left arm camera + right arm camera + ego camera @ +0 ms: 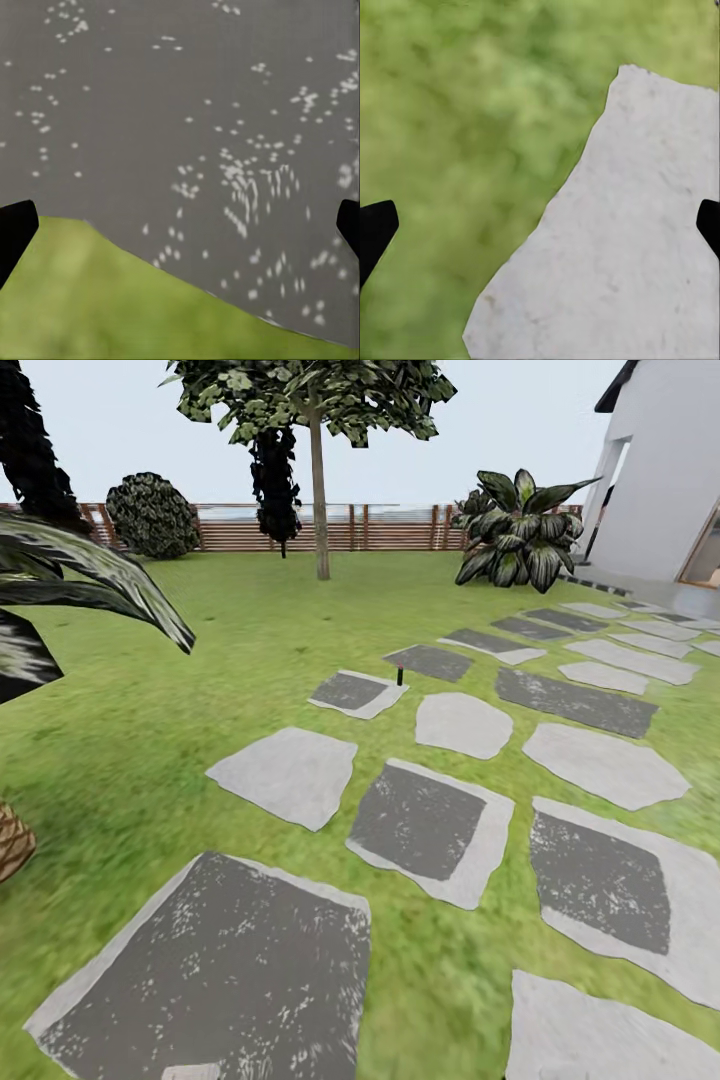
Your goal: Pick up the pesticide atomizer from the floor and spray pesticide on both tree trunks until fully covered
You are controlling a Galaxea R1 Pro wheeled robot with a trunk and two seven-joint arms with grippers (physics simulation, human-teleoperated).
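Note:
One tree [310,400] stands far ahead by the fence, with a straight pale trunk [320,510] and a blocky dark green crown. A small dark upright thing [399,676] stands on the grass among the paving stones, too small to tell whether it is the pesticide atomizer. In the left wrist view my left gripper [180,232] is open over a dark grey speckled stone [195,112] and grass, nothing between its black fingertips [15,229]. In the right wrist view my right gripper [540,232] is open over a pale stone [630,247] and grass.
Grey paving stones [430,820] run from my feet toward the white house [660,470] at the right. A palm's fronds [90,575] and scaly trunk [12,842] crowd the left edge. A slat fence [390,528], a round bush [152,515], dark conifers [275,480] and a broad-leaf plant [520,535] line the back.

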